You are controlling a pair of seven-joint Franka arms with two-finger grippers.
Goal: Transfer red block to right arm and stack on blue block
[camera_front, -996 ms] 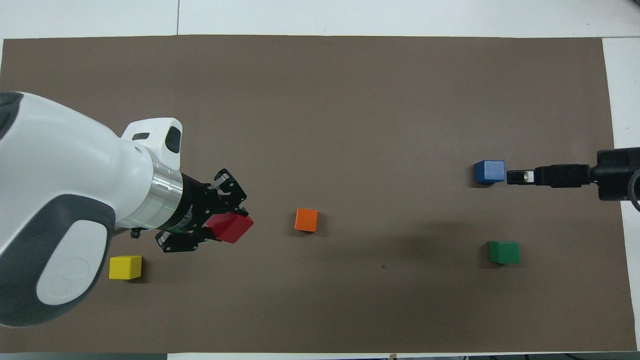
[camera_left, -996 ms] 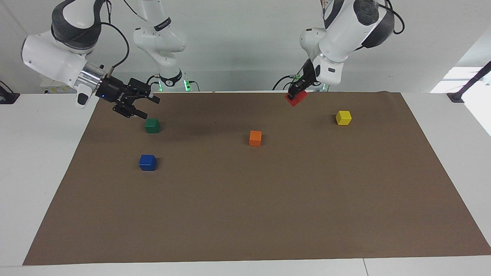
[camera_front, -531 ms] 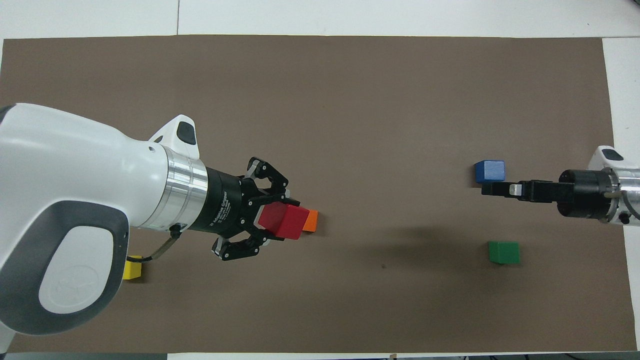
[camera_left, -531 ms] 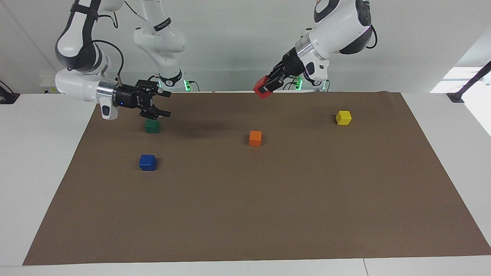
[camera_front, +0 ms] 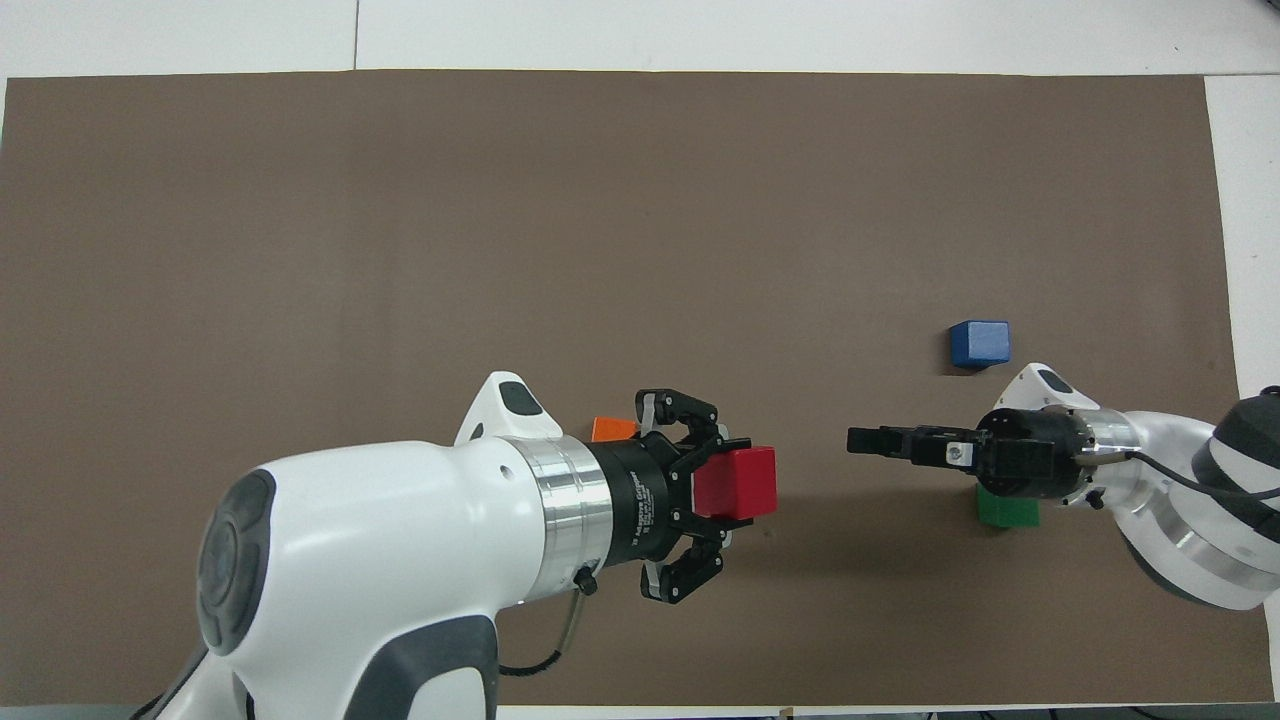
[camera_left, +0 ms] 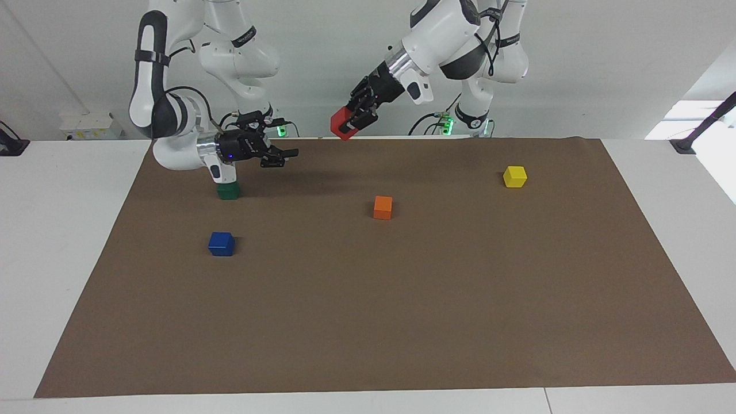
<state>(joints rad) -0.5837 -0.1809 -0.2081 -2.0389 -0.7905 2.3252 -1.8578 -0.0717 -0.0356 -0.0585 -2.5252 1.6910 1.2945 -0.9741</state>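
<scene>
My left gripper (camera_left: 355, 121) is shut on the red block (camera_left: 343, 124) and holds it up in the air over the mat's edge by the robots; the block also shows in the overhead view (camera_front: 738, 480). My right gripper (camera_left: 287, 158) is open and empty. It hovers over the mat beside the green block (camera_left: 228, 191) and points sideways at the red block, with a clear gap between them (camera_front: 862, 440). The blue block (camera_left: 221, 244) sits on the mat, farther from the robots than the green block (camera_front: 979, 343).
An orange block (camera_left: 383, 207) sits mid-mat, partly hidden under the left wrist in the overhead view (camera_front: 613, 428). A yellow block (camera_left: 514, 176) sits toward the left arm's end. The brown mat (camera_left: 402, 316) covers the white table.
My left gripper has carried the red block up and toward the right arm. My right gripper has swung toward the table's middle, from beside the blue block to over the green block.
</scene>
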